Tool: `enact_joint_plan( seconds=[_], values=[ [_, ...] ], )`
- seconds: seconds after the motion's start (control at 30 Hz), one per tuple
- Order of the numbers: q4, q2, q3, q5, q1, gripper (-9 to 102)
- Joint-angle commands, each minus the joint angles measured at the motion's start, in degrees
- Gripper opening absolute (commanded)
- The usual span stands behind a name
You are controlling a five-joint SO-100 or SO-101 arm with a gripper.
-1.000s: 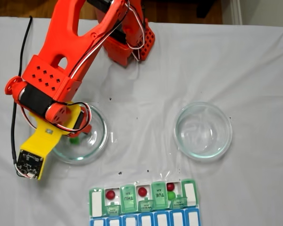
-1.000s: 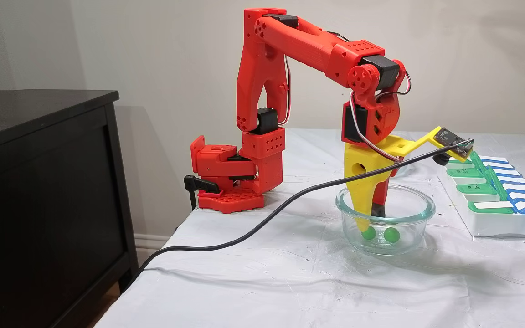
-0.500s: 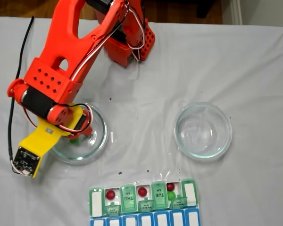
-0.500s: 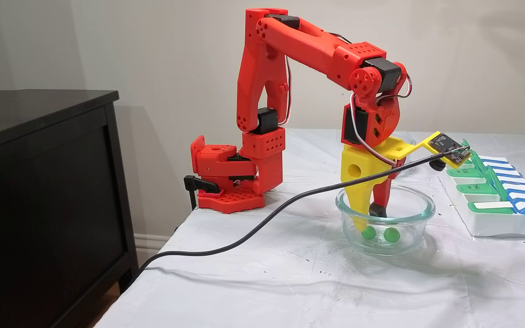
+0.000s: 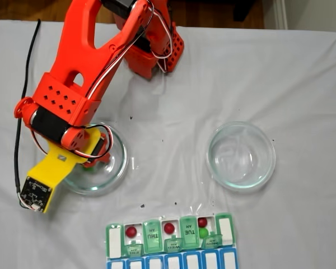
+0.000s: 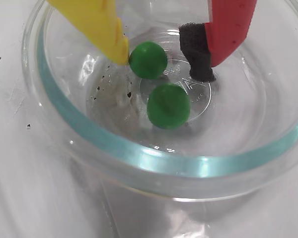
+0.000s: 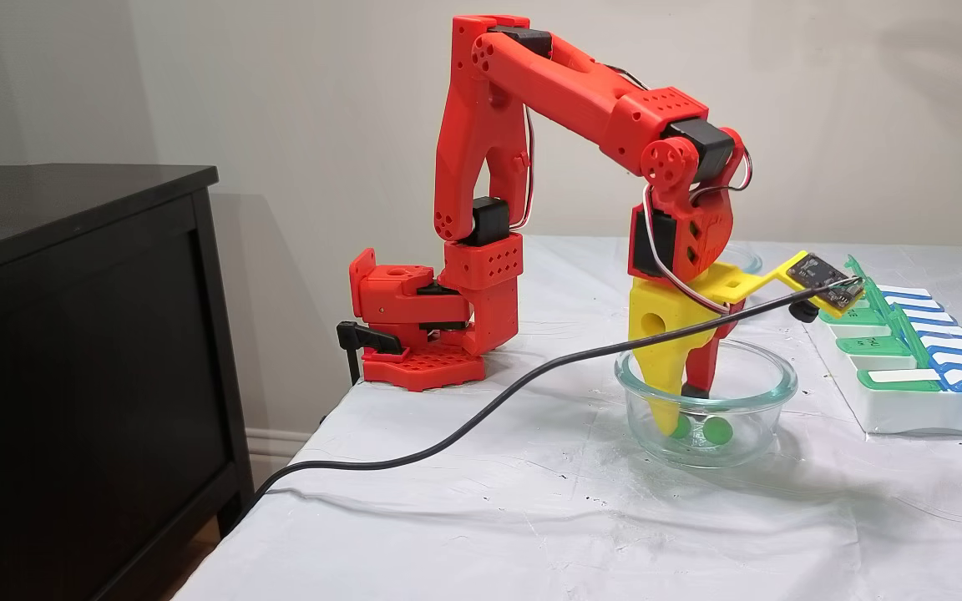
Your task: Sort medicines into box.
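Gripper (image 6: 161, 58) is lowered into the left glass dish (image 5: 119, 162) as seen in a fixed view from above. In the wrist view its fingers are spread: the yellow finger tip (image 6: 116, 47) touches one green ball (image 6: 148, 60), while the red finger with its black foam pad (image 6: 197, 52) stands apart from that ball on the other side. A second green ball (image 6: 168, 105) lies just beside the first on the dish floor, free of both fingers. Embossed marks at the dish centre are too faint to read.

The pill organiser (image 5: 171, 240) lies at the near edge of the tabletop (image 5: 269, 73). Green lids read "THU" (image 5: 151, 236) and "TUE" (image 5: 189, 231); smaller lid lettering is illegible. Open compartments hold a red ball (image 5: 131, 231), a red ball (image 5: 168, 228), and a red ball (image 5: 202, 222) touching a green ball (image 5: 203, 232). The right glass dish (image 5: 241, 155) stands well apart from the left one
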Motion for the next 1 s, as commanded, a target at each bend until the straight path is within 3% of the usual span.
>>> enact_joint_plan(
  seconds=[0.0, 0.97],
  values=[
    [-0.35, 0.97, -0.09, 0.35, 1.23, 21],
    [-5.01, 3.16, 3.60, 2.64, 1.14, 13]
  ],
)
